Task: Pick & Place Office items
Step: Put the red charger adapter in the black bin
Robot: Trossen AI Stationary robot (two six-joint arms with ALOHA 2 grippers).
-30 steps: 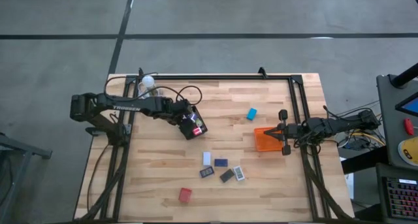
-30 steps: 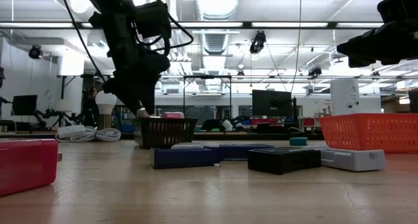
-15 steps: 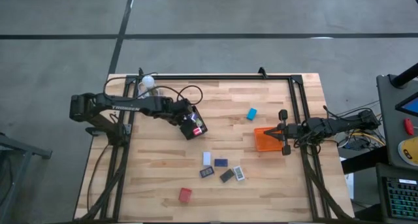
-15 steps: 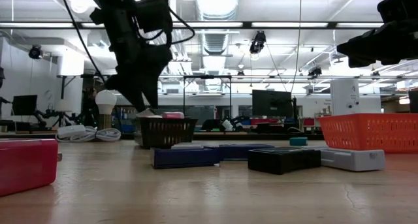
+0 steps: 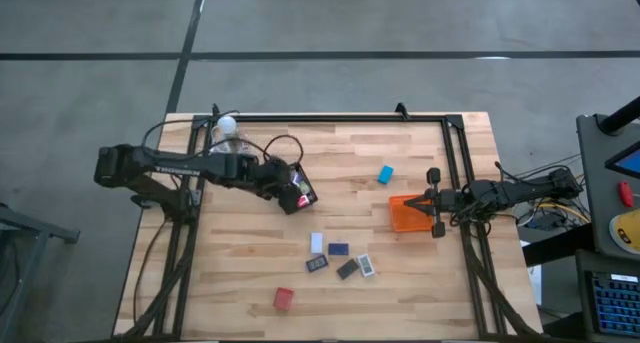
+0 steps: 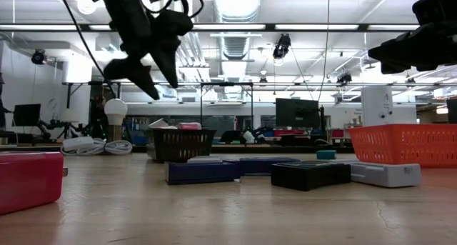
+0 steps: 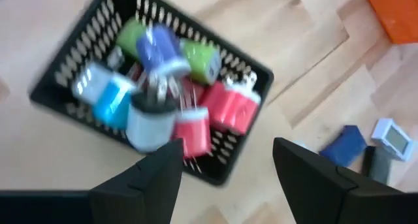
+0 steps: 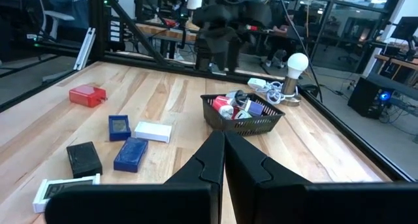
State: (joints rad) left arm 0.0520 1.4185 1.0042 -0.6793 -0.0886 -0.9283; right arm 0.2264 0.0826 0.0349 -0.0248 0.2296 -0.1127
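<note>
Two arms over the wooden table (image 5: 400,283), one above a full basket, one parked by the orange tray (image 5: 406,213).

From the left wrist view the left gripper (image 7: 225,175) hangs with its fingers spread and empty above the black mesh tray (image 7: 72,67), whose blurred load of red, green and blue office items (image 7: 196,116) is hard to tell apart. More flat pieces (image 5: 338,260) lie scattered mid-table, a red block (image 5: 284,299) near the front edge. The right gripper (image 8: 223,160) has its fingers pressed together above the orange tray.
</note>
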